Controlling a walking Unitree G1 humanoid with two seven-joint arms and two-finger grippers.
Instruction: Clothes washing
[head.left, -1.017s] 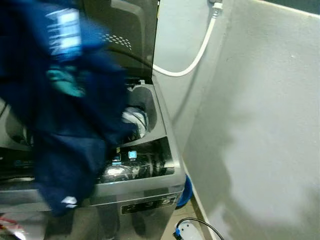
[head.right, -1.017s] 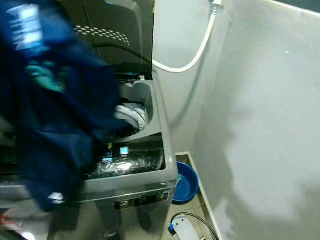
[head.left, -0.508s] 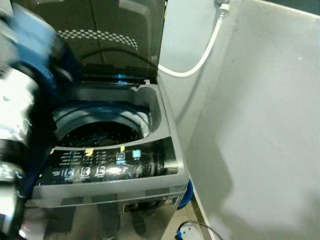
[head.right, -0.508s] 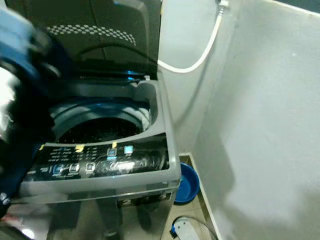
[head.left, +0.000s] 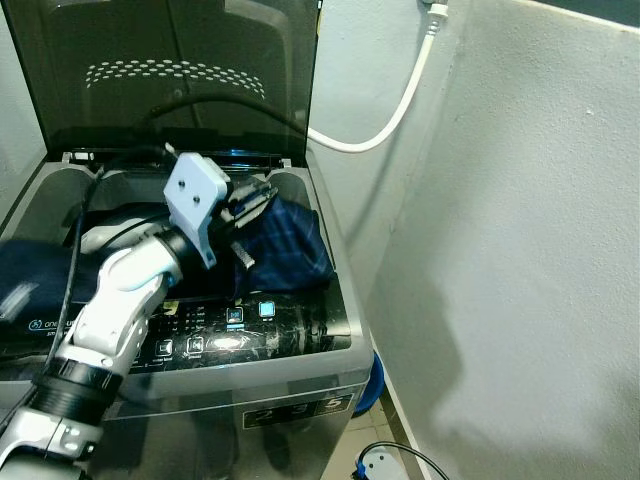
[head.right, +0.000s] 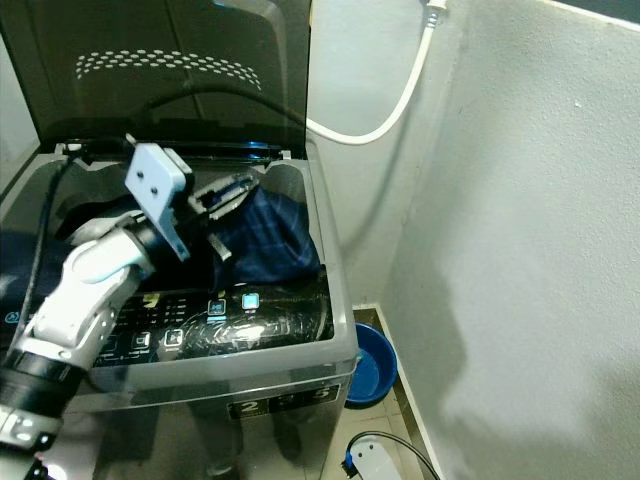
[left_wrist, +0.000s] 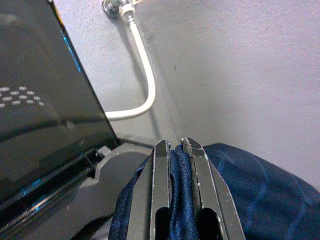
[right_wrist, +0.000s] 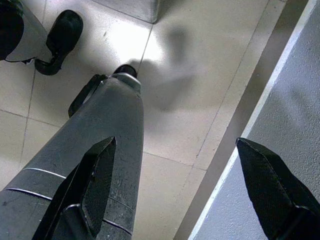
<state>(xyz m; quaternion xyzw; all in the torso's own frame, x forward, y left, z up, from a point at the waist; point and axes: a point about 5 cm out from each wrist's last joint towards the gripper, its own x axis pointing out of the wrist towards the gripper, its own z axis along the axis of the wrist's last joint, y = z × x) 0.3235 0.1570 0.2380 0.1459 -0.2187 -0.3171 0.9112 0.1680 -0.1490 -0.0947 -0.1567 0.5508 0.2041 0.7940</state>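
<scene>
One left claw (left_wrist: 174, 150) clamps navy garment (head.left: 290, 250) | washer drum hidden | right claw (right_wrist: 185, 185) spread, empty

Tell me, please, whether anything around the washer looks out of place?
The navy garment is not fully in the tub: it is bunched over the washer's right rim near the control panel, clamped in the left gripper.

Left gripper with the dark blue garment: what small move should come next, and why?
Probably lower it toward the drum, then release. The left gripper is shut on the dark blue plaid garment, which bunches on the right rim of the grey top-loading washing machine, lid up, not yet down inside.
</scene>
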